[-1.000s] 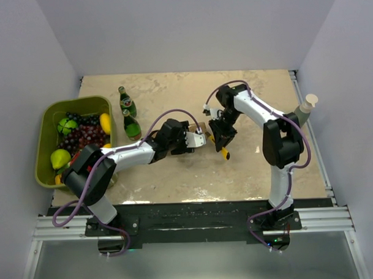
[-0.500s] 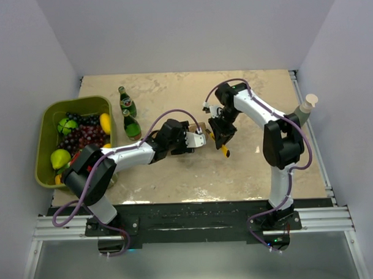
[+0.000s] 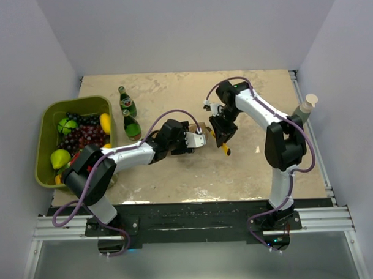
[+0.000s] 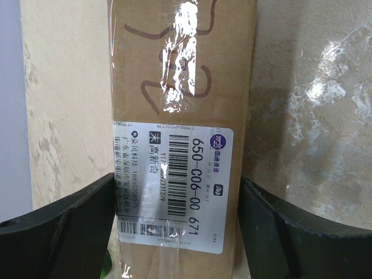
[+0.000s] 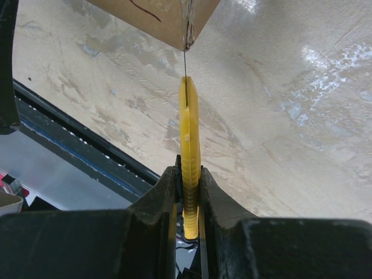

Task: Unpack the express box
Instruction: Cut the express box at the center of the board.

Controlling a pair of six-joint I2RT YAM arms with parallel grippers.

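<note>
The express box (image 4: 180,104) is a brown carton lying on the table with its white barcode label facing up. My left gripper (image 4: 177,186) straddles its near end, one black finger pressed on each long side. In the top view the box (image 3: 201,127) shows only as a brown sliver between the two grippers, with the left gripper (image 3: 196,139) over it. My right gripper (image 5: 188,174) is shut on a slim yellow utility knife (image 5: 189,128). The knife's thin blade tip touches the taped corner seam of the box (image 5: 157,11). From above, the knife (image 3: 225,149) hangs below the right gripper (image 3: 221,133).
A green bin (image 3: 46,114) full of grapes and other fruit sits at the left. Two green bottles (image 3: 127,103) (image 3: 131,125) stand upright just left of the box. A pale cup-like object (image 3: 308,103) sits at the table's right edge. The near table edge (image 5: 87,151) runs below the knife.
The right arm has shifted slightly farther back, bringing the knife closer against the box's end. The left gripper and box have stayed put.
</note>
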